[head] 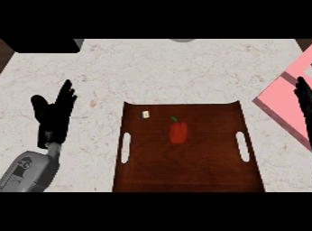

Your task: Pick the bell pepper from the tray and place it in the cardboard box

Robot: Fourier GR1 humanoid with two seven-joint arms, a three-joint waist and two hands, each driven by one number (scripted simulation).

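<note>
Robot hand [309, 108] open beside tray [185, 176] holding bell pepper [178, 132]

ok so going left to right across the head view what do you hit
left hand → small white item on the tray → red bell pepper → pink box → right hand

red pepper [178, 132], dark brown tray [185, 173]

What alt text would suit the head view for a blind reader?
A red bell pepper lies on a dark wooden tray on a pale counter. The left hand and right hand rest open at either side; a pink box sits at right.
</note>
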